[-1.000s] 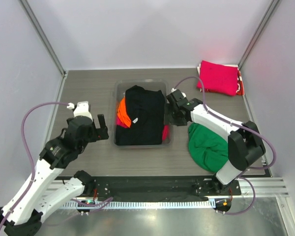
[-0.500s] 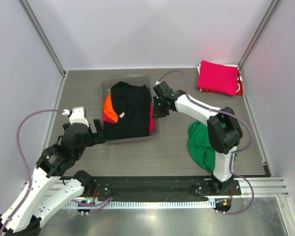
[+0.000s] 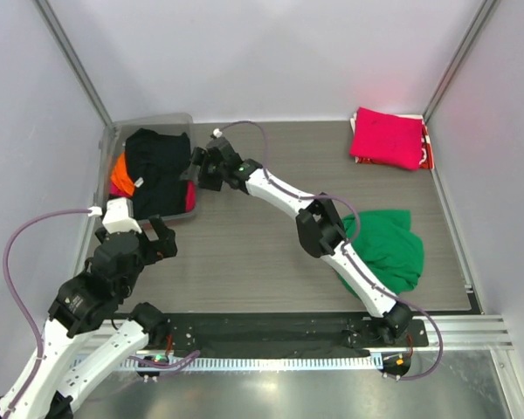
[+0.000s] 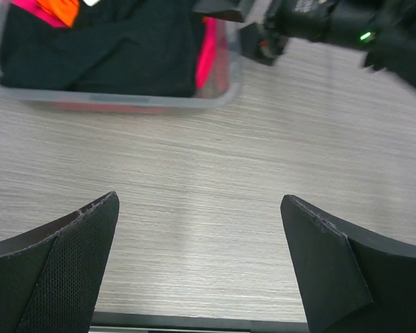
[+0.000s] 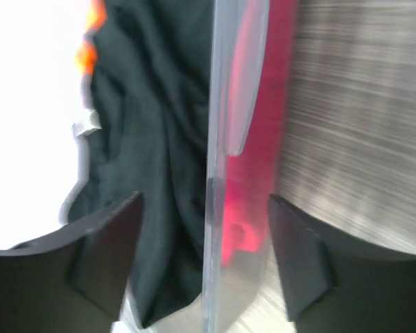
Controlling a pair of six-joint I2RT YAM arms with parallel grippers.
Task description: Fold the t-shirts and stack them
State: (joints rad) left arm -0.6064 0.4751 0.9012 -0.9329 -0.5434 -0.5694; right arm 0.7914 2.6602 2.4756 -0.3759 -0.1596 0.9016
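A clear plastic tub [image 3: 148, 120] stands in the far left corner. In it a black t-shirt [image 3: 157, 170] lies over an orange one [image 3: 120, 177] and a pink one [image 3: 190, 199]. My right gripper [image 3: 195, 168] is open astride the tub's right wall [image 5: 211, 104]: one finger is inside over the black t-shirt [image 5: 152, 125], the other outside, neither touching. A green t-shirt [image 3: 384, 249] lies crumpled at the near right. A magenta t-shirt [image 3: 389, 138] lies folded at the far right. My left gripper [image 3: 162, 237] is open and empty over bare table, just in front of the tub [image 4: 125, 103].
The side walls close in the table on the left, right and back. The right arm stretches diagonally across the middle of the table from its base [image 3: 393, 323]. A metal rail [image 3: 271, 349] runs along the near edge.
The tub has slid from the middle of the table to the far left corner with the right gripper at its wall. The left arm has barely moved. The green t-shirt now shows more fully.
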